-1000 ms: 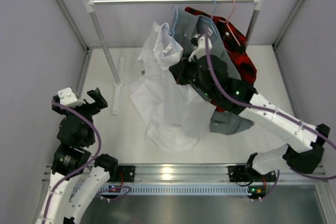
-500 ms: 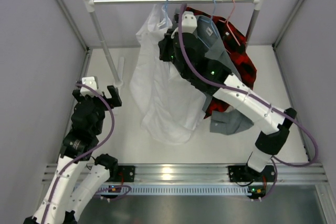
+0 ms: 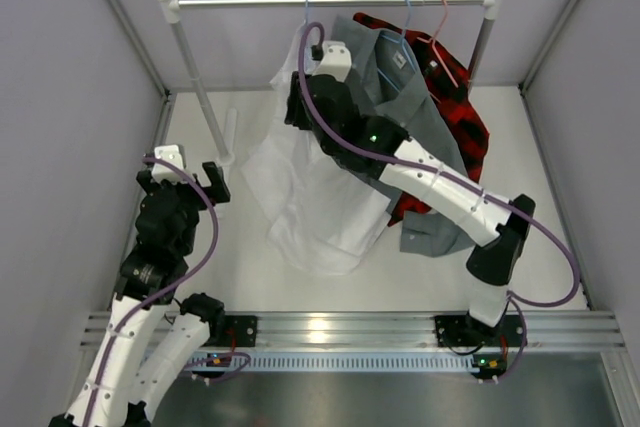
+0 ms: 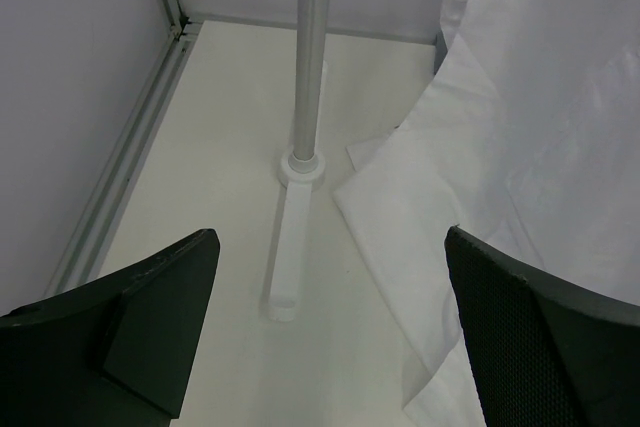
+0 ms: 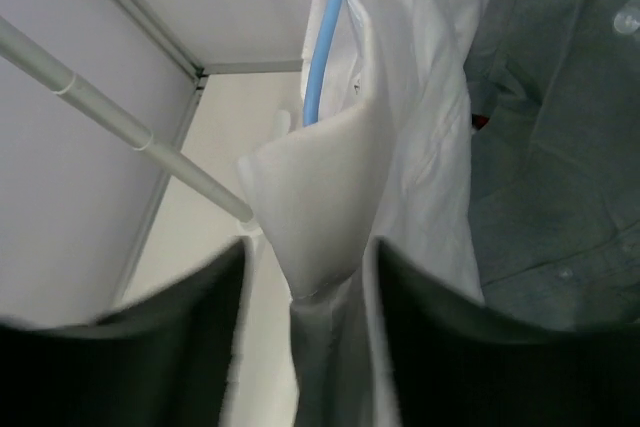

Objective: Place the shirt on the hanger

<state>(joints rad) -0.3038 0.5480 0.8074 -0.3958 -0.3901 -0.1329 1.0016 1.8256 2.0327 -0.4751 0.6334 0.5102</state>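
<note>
The white shirt [image 3: 300, 192] hangs from the light-blue hanger [image 3: 307, 13], whose hook sits at the rail [image 3: 250, 2]; the shirt's tail rests on the table. My right gripper [image 3: 298, 107] is at the shirt's collar. In the right wrist view the right gripper [image 5: 308, 247] is open: the collar flap [image 5: 312, 182] stands between the spread fingers with a gap on each side, and the hanger [image 5: 326, 47] runs up behind it. My left gripper [image 3: 183, 179] is open and empty, low at the left. The left wrist view shows the left gripper [image 4: 330, 242] facing the shirt's edge [image 4: 480, 177].
A grey shirt [image 3: 400, 87] on a blue hanger [image 3: 403, 9] and a red-and-black plaid shirt [image 3: 462, 112] on a pink hanger [image 3: 440, 7] hang right of the white one. The rack's left post [image 3: 197, 87] and foot [image 3: 224, 162] stand near my left gripper. Walls enclose the table.
My right gripper carried the hanger and shirt up to the rail, then its jaws opened off the collar. The left arm swung forward toward the rack foot and has stayed open.
</note>
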